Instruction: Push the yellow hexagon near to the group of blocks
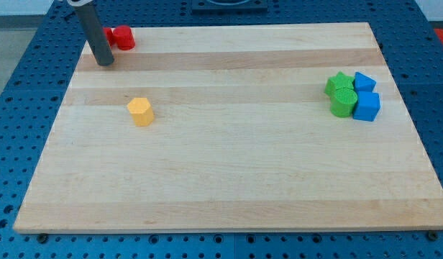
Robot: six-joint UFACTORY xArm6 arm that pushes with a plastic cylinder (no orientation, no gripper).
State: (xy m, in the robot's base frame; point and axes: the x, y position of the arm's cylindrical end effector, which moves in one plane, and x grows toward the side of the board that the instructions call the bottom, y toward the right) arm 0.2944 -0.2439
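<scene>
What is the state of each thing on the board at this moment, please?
yellow hexagon: alone, view's left, untouched, far from the group.
my tip: on the board at the view's top left, above and left of the hexagon, apart from it.
red block: top edge, beside the rod.
green blocks: two, packed together, view's right.
blue blocks: two, against the green ones.

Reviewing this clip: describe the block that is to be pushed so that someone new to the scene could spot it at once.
On the wooden board, look to the view's left half, a little above mid-height. The yellow hexagon sits there alone, below and to the right of my tip. It is the only yellow block; the red block lies at the top left, and the green and blue blocks cluster far right.
</scene>
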